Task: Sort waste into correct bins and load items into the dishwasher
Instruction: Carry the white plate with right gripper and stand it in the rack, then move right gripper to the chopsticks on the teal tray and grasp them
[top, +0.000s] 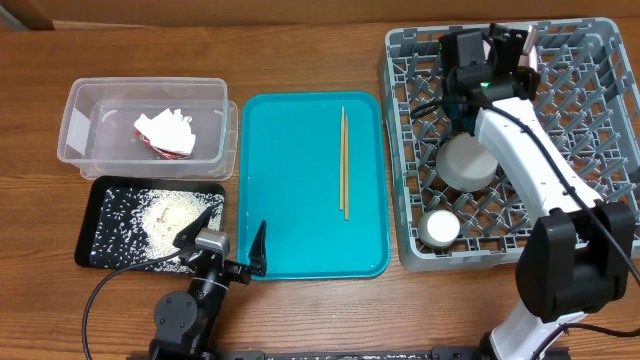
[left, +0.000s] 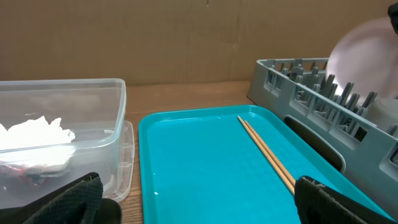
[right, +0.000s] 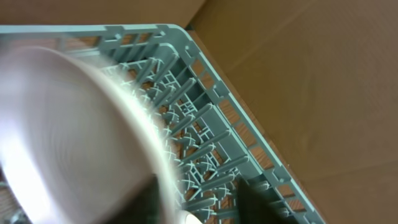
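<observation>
One risk: plate (left: 364, 53) could topple off dishwasher (top: 590, 120) pegs if released tilted. Right gripper (top: 500, 45) jaws are opening; left gripper (top: 236, 222) jaws stand wide.

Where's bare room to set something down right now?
The tray left of the chopsticks is bare; so is the right side of the rack. Crowded: the rack's left, with bowl, cup, and the right gripper letting go of the plate.
</observation>
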